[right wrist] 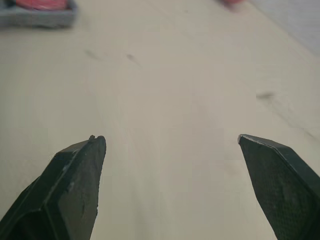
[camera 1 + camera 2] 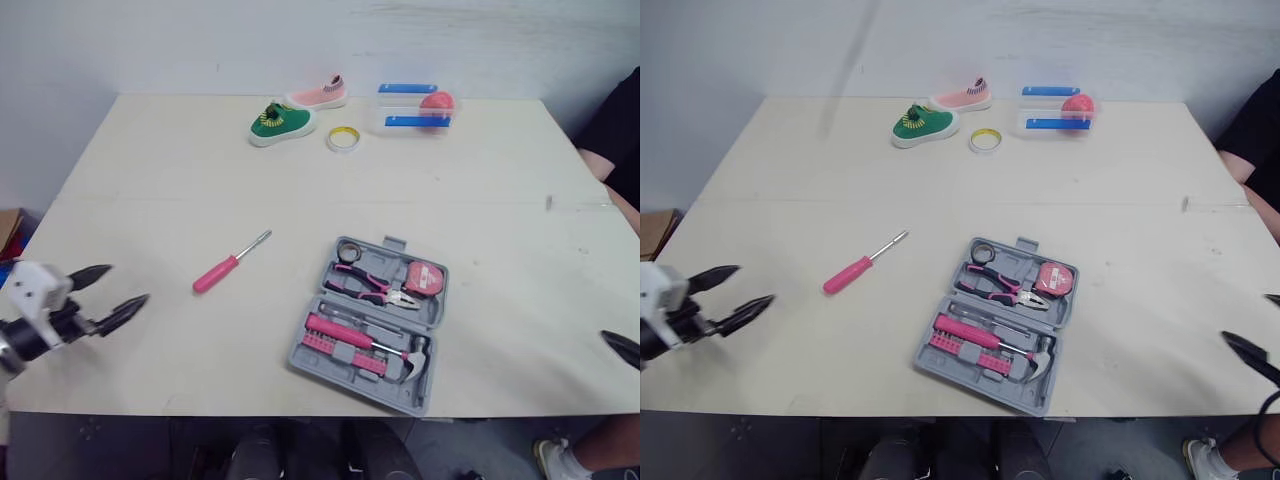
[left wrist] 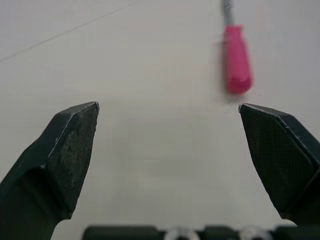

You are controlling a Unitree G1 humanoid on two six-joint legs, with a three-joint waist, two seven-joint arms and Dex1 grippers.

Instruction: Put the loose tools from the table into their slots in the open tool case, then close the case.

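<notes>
A pink-handled screwdriver [image 2: 229, 263] lies loose on the table, left of the open grey tool case [image 2: 368, 322]. The case holds pink pliers [image 2: 375, 287], a tape measure [image 2: 424, 279], a hammer [image 2: 405, 358] and a pink bit set. My left gripper [image 2: 110, 294] hovers open near the table's front left edge, well left of the screwdriver, whose handle [image 3: 235, 60] shows beyond its fingers. My right gripper [image 1: 170, 165] is open over bare table at the front right edge, with a fingertip [image 2: 621, 347] showing in the eye view.
At the back of the table sit a green shoe [image 2: 281, 122], a pink shoe [image 2: 320, 95], a roll of tape [image 2: 343, 139] and a clear box with blue strips and a pink ball [image 2: 416, 107]. A person's arm [image 2: 612, 150] is at the right edge.
</notes>
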